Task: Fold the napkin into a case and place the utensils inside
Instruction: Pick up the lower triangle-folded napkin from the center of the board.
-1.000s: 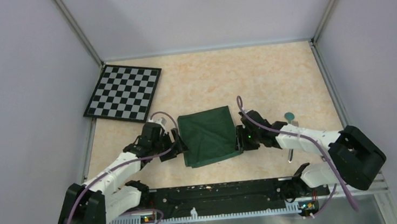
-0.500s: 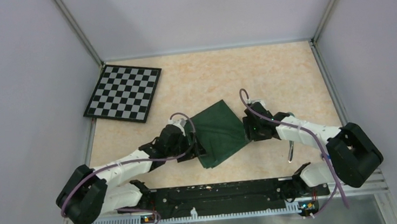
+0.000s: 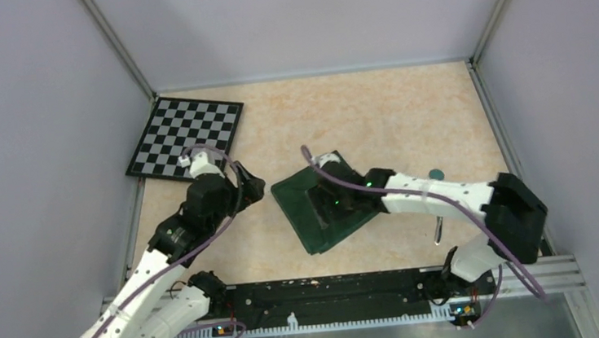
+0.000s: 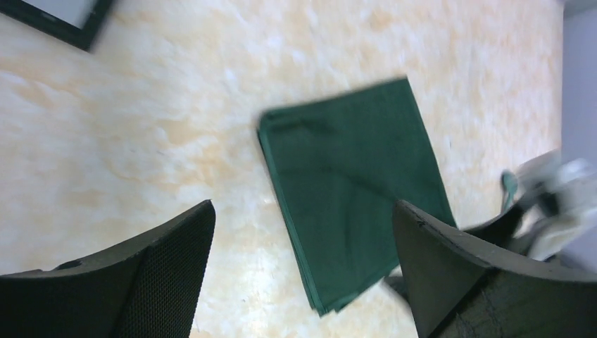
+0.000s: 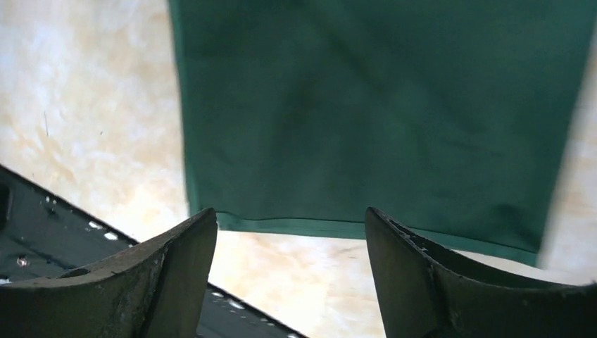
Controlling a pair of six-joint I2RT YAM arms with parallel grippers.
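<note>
The napkin (image 3: 299,198) is a folded dark green square, lying turned at an angle mid-table. It fills the right wrist view (image 5: 380,105) and lies below the left wrist camera (image 4: 352,183). My right gripper (image 3: 322,212) hovers over the napkin's near part, open, its fingers (image 5: 176,274) empty above the near hem. My left gripper (image 3: 250,188) is raised left of the cloth, open and empty, fingers (image 4: 155,274) wide apart. Of the utensils, a teal round head (image 3: 437,175) and a silver handle (image 3: 438,230) peek out beside the right arm, which hides the rest.
A black-and-white checkered board (image 3: 187,138) lies at the back left, just beyond my left wrist. The black base rail (image 3: 332,293) runs along the near edge and shows in the right wrist view (image 5: 28,232). Grey walls enclose three sides.
Both grippers opened wider, and the napkin now lies turned at an angle. The left arm rose and pulled back left; the right arm swung left over the cloth.
</note>
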